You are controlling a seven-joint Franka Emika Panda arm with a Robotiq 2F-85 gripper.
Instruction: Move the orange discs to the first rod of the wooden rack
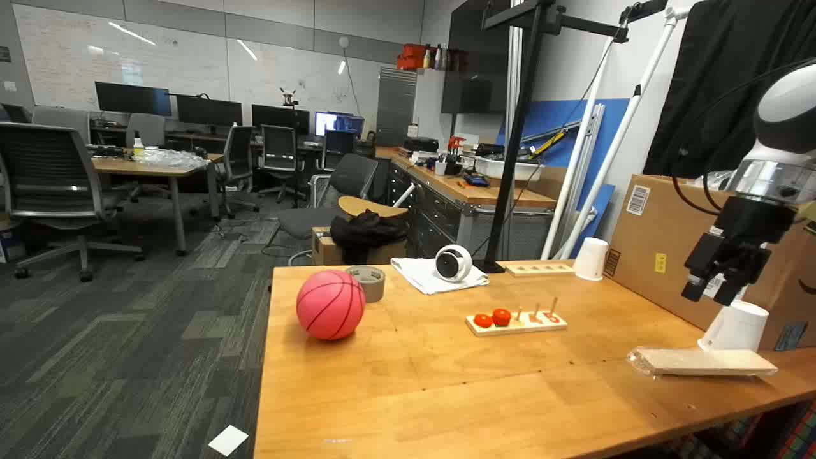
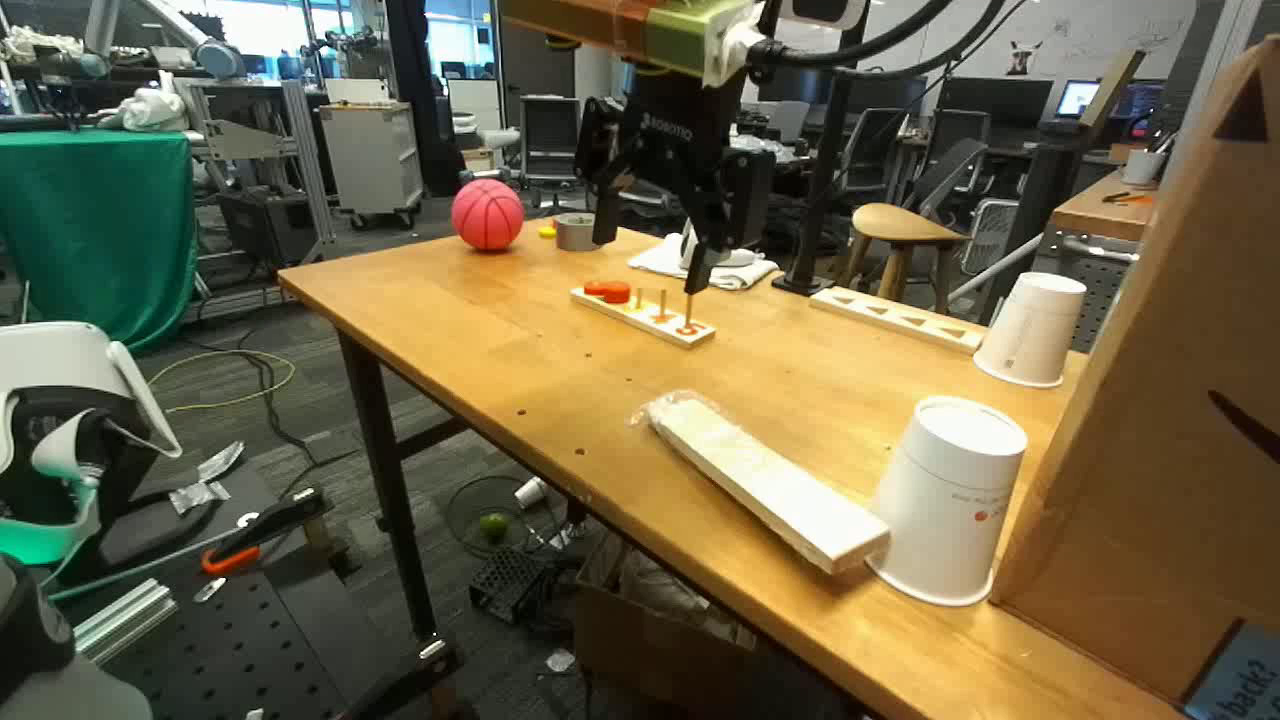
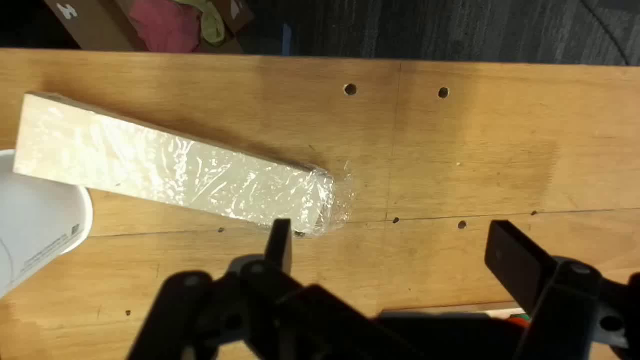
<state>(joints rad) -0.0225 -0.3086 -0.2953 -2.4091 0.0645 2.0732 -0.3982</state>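
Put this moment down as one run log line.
Black two-finger gripper: open, empty | red-orange round discs: on one end of pale wooden pegged rack

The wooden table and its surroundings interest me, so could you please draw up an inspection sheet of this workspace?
Surface: wooden table, small dark holes in its top.
Job's things: orange discs at one end of the wooden rack; bare rods show toward the other.
Clutter: pink ball, tape roll, two upturned white cups, plastic-wrapped board, round white-and-black object on a cloth.
Gripper: open, holding nothing.
Cables: black cables by the arm.
Surroundings: cardboard box beside the cups; office chairs and monitors beyond.
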